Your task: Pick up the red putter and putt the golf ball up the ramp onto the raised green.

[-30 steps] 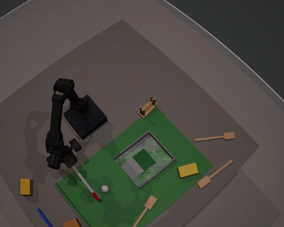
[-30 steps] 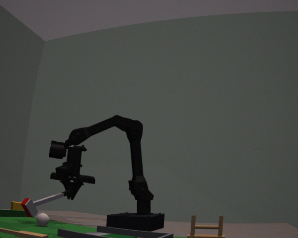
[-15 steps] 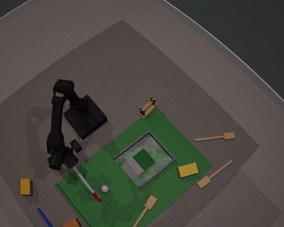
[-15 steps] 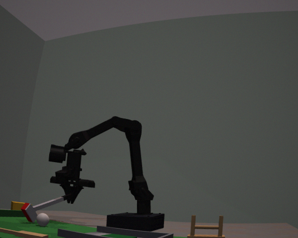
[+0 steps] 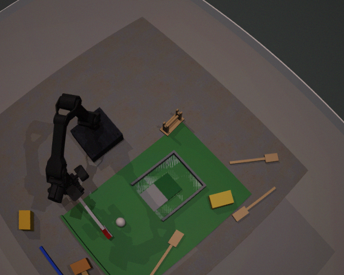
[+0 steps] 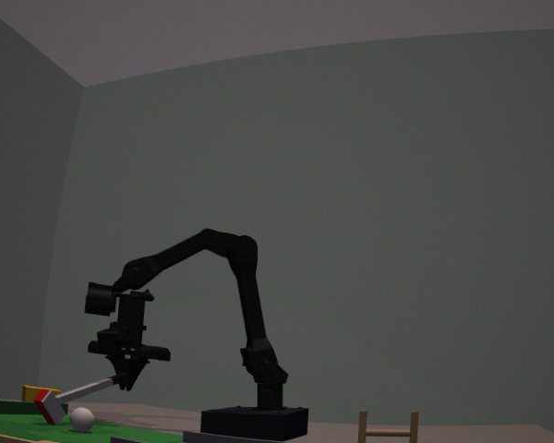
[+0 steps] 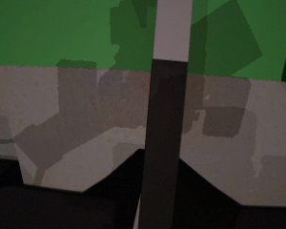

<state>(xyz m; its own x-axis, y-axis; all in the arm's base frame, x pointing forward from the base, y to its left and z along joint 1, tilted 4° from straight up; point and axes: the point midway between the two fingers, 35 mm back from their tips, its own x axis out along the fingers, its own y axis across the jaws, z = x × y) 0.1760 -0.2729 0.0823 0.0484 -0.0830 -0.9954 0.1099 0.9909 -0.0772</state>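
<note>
My gripper (image 5: 77, 197) (image 6: 126, 381) (image 7: 153, 156) is shut on the dark grip of the red putter (image 5: 92, 215) (image 6: 86, 389) (image 7: 172, 31). The pale shaft slants down to the red and white head, which is low over the green mat; whether it touches the mat I cannot tell. The white golf ball (image 5: 120, 222) (image 6: 81, 419) rests on the mat beside the head, with a small gap in the top view. The head is on the ball's far side from the grey ramp (image 5: 153, 196). The raised green (image 5: 168, 185) adjoins the ramp's upper end. The wrist view shows neither head nor ball.
Grey rails (image 5: 184, 202) surround the raised green on three sides. A yellow block (image 5: 221, 199) and a wooden mallet (image 5: 176, 238) lie on the mat. Another yellow block (image 5: 24, 219), a blue stick (image 5: 50, 260) and an orange mallet (image 5: 80, 266) lie off its left side. A wooden rack (image 5: 172, 122) (image 6: 388, 433) stands at the mat's corner.
</note>
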